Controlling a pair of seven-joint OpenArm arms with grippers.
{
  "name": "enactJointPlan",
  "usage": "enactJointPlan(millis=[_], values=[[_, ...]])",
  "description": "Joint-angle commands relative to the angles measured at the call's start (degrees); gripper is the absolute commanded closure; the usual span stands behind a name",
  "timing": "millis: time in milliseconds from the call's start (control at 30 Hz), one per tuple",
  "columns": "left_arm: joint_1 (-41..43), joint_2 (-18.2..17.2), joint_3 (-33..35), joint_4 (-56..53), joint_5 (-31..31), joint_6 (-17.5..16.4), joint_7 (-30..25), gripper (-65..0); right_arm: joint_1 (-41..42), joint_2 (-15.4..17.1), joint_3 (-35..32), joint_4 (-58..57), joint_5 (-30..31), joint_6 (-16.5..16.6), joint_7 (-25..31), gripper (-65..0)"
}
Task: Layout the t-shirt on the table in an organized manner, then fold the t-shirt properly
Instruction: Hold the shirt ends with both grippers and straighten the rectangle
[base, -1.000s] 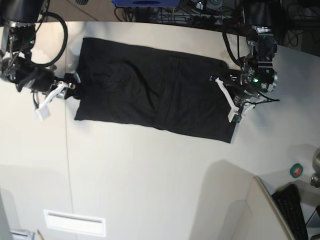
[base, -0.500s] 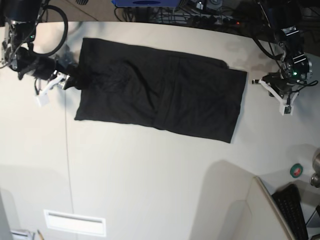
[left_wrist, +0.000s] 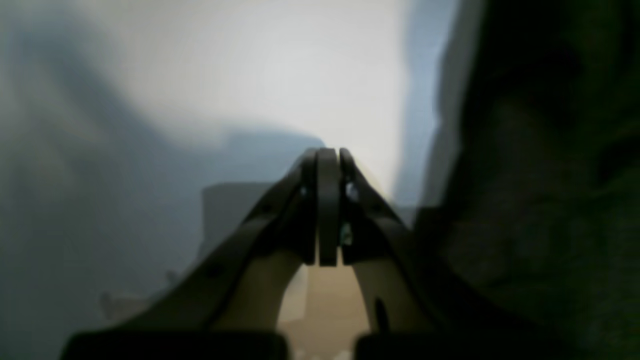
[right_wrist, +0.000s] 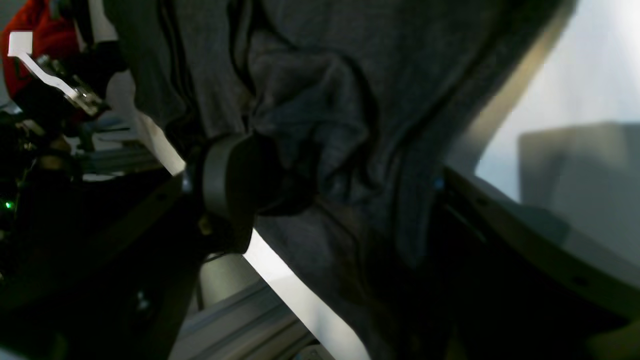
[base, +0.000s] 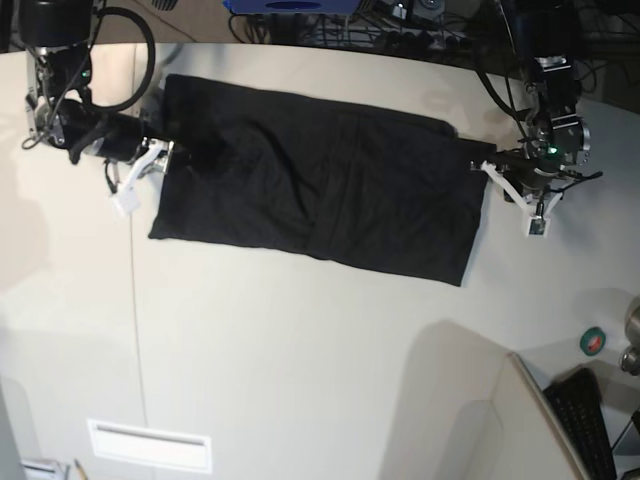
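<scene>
- The whole left wrist view is being blurred; the t-shirt is being reduced there to a dark shapeless mass beside the closed left gripper.
- In the base view, the tips of the right gripper are being hidden against the t-shirt's black edge, so contact cannot be told there.
- In the right wrist view, the t-shirt's graphic and tag are being hidden among bunched folds, and the cloth is being cut off by the top edge.
- The keyboard, well apart from the t-shirt, is being cut off by the base view's lower edge.
</scene>
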Motion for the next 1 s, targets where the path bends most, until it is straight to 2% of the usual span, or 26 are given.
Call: enactJointPlan(millis=[0, 233, 467, 667, 900, 967], values=[[1.0, 0.9, 0.8, 0.0, -1.4, -2.2, 1.6, 0.0, 0.4, 0.2, 0.4, 0.6, -1.0, -0.1, -0.6, -39.0], [4.8, 2.1, 1.1, 4.8, -1.4, -2.7, 1.7, 0.0, 3.4, 0.2, 0.1, -3.0, -1.0, -0.1, -0.6, -39.0], [6.2, 2.5, 1.1, 5.0, -1.4, -2.7, 1.7, 0.0, 4.7, 0.2, 0.1, -4.8, -1.0, -0.1, -0.8, -38.6], [6.8, 3.6, 1.1, 4.9, -1.5, -2.8, 1.7, 0.0, 4.5, 0.0, 0.0, -4.8, -1.0, -0.1, -1.1, -25.4], [8.3, 3.8, 1.2, 5.3, -1.5, -2.8, 1.7, 0.0, 4.7, 0.0, 0.0, -4.8, -1.0, -0.1, -1.0, -22.8], [9.6, 3.8, 1.1, 5.4, -1.5, -2.8, 1.7, 0.0, 5.2, 0.0, 0.0, -4.8, -1.0, -0.1, -0.8, -15.6]])
